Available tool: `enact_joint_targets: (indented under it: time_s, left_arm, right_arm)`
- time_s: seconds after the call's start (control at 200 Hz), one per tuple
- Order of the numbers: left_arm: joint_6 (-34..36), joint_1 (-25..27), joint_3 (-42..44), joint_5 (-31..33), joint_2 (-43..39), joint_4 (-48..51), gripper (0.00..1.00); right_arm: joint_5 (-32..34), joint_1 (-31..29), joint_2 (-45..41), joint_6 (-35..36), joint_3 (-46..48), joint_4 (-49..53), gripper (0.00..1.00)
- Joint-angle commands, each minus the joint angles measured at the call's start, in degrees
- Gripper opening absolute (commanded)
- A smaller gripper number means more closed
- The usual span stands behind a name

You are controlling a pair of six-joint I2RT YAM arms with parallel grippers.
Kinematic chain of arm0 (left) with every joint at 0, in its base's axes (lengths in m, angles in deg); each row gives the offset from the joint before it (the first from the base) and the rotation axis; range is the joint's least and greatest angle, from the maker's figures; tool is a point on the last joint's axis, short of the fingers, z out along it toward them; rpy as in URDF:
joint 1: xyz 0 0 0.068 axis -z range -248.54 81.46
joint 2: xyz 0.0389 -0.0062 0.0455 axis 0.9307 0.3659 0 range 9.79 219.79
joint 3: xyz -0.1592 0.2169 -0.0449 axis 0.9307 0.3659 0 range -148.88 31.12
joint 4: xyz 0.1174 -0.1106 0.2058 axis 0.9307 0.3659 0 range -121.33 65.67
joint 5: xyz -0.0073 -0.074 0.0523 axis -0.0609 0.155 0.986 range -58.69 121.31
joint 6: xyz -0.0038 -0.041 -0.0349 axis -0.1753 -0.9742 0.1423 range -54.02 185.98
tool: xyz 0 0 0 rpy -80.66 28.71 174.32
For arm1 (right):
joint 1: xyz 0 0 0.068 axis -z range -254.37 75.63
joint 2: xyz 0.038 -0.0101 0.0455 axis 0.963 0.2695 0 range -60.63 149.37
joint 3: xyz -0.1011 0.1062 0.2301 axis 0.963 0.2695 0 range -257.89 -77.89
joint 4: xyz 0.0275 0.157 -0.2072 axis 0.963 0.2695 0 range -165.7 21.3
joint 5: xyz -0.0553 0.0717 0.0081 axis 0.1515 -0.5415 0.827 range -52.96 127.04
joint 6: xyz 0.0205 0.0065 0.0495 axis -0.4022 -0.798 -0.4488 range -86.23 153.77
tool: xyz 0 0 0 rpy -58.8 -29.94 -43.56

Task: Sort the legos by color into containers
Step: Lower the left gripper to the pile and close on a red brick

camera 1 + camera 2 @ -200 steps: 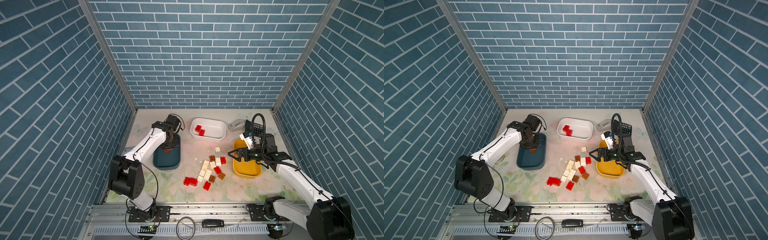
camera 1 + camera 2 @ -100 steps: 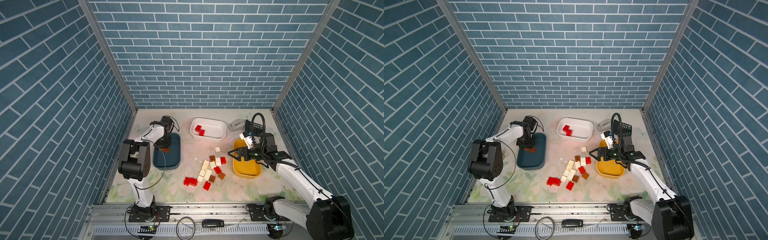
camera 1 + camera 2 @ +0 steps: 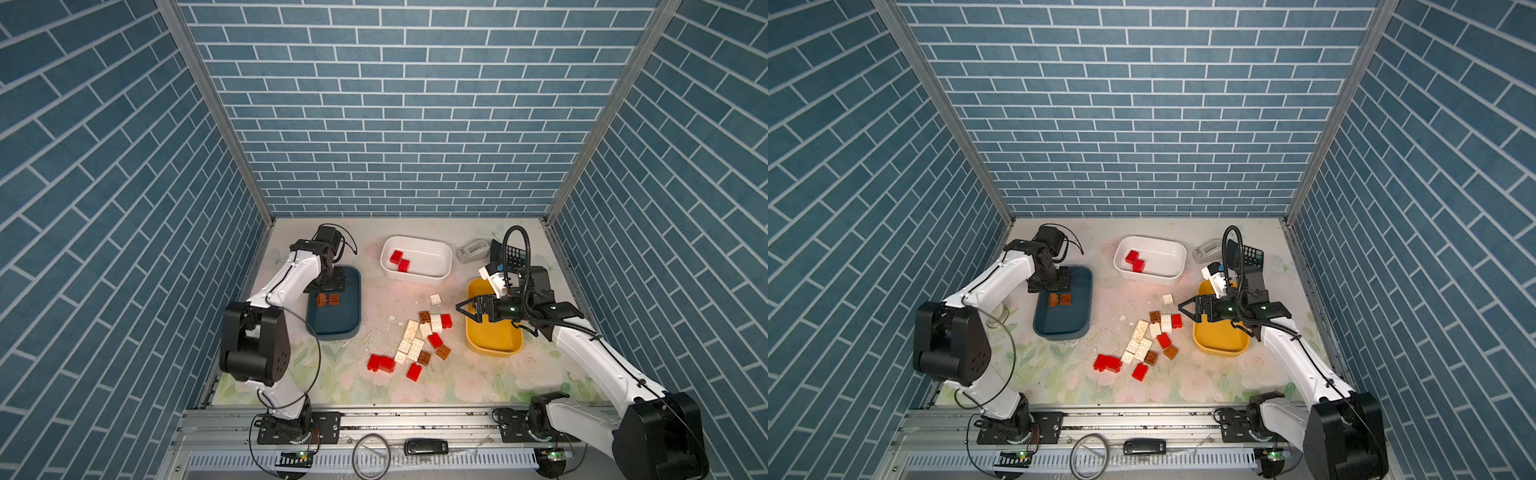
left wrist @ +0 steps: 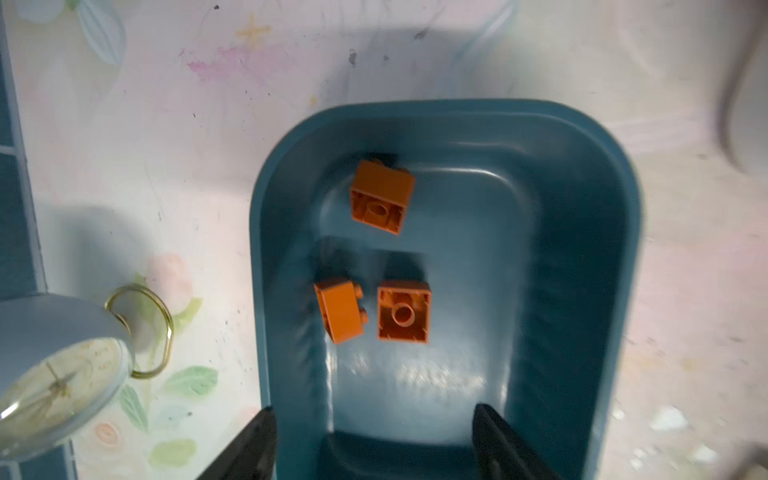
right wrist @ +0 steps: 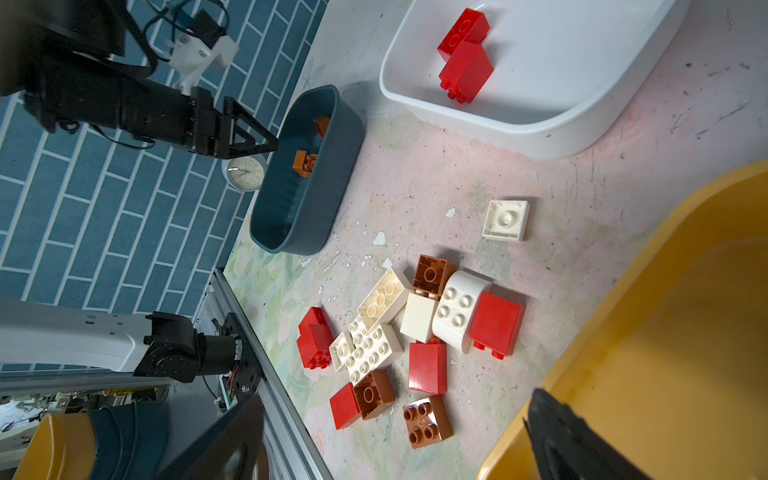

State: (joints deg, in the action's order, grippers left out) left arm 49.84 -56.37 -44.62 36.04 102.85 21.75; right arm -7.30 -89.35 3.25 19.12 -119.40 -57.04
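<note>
My left gripper (image 4: 374, 411) hangs open and empty over the far end of the dark teal tub (image 3: 332, 332). Three brown legos (image 4: 403, 311) lie loose inside it; both top views show only two (image 3: 1059, 299). The white tub (image 3: 432, 249) holds two red legos (image 3: 400, 261). My right gripper (image 3: 467, 311) stands wide open over the left rim of the yellow tub (image 3: 494, 351), holding nothing. Between the tubs a loose pile of red, brown and cream legos (image 3: 419, 340) lies on the table, with one cream brick (image 5: 505, 220) apart from it.
A grey tape dispenser (image 3: 471, 250) and a black calculator (image 3: 513, 257) sit at the back right. A small round clock (image 4: 54, 374) stands by the teal tub on the left-wall side. White crumbs dot the mat. A metal rail (image 3: 374, 419) runs along the front.
My left gripper has opened above the teal tub, and the brown brick it carried now lies inside. The right arm has not moved.
</note>
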Motion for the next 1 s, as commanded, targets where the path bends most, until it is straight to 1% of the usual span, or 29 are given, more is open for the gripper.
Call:
enact_joint_targets:
  time_s: [0.0, 0.105, 0.24, 0.325, 0.355, 0.445, 0.5, 0.6, 0.7, 0.775, 0.84, 0.92, 0.995]
  left_arm:
    - [-7.6, 4.5, 4.5, -5.2, -5.1, 4.2, 0.78]
    - [-15.1, 8.7, 10.1, -9.0, -10.2, 2.7, 0.78]
    - [-23.0, 16.7, 14.1, -8.9, -14.3, 2.0, 0.78]
    - [-29.7, 21.5, 16.5, -9.2, -15.9, 0.2, 0.78]
    - [-33.1, 23.1, 17.4, -9.4, -16.4, -0.7, 0.78]
    - [-43.2, 27.2, 20.1, -8.7, -16.7, -3.3, 0.79]
    - [-49.7, 29.2, 21.2, -7.0, -16.2, -3.7, 0.79]
    - [-56.8, 32.3, 22.6, -4.1, -15.4, -4.7, 0.78]
    - [-61.0, 33.9, 23.6, -2.7, -14.3, -4.0, 0.77]
    - [-61.9, 34.4, 24.9, -2.8, -14.0, -4.9, 0.77]
    - [-59.7, 34.7, 25.7, -3.4, -13.8, -7.1, 0.75]
    - [-55.9, 35.5, 23.7, -1.3, -12.3, -2.6, 0.72]
    - [-54.1, 36.0, 23.2, -1.8, -11.7, -0.6, 0.70]
  right_arm:
    - [-0.4, 0.1, 0.4, 1.9, -1.9, 1.5, 0.99]
    - [-0.4, 0.1, 0.4, 2.4, -2.0, 1.8, 0.99]
    - [-0.5, 0.2, 0.3, 2.9, -1.9, 2.3, 0.99]
    - [-0.5, 0.1, 0.1, 3.1, -1.7, 2.5, 0.99]
    - [-0.5, 0.2, 0.1, 3.0, -1.7, 2.5, 0.99]
    - [-0.6, 0.1, -0.1, 3.1, -1.4, 2.4, 0.99]
    - [-0.7, 0.2, -0.4, 2.9, -1.3, 2.2, 0.99]
    - [-0.8, 0.1, -0.9, 3.0, -1.0, 2.4, 0.99]
    - [-0.4, 0.2, -1.7, 2.9, -0.3, 2.5, 0.99]
    - [-0.3, 0.2, -2.3, 2.6, 0.2, 2.3, 0.99]
    - [-0.4, 0.2, -2.5, 2.3, 0.6, 2.0, 0.99]
    - [-0.5, 0.2, -2.6, 2.2, 0.8, 1.9, 0.99]
    - [-0.6, 0.2, -2.5, 2.1, 1.0, 1.7, 0.99]
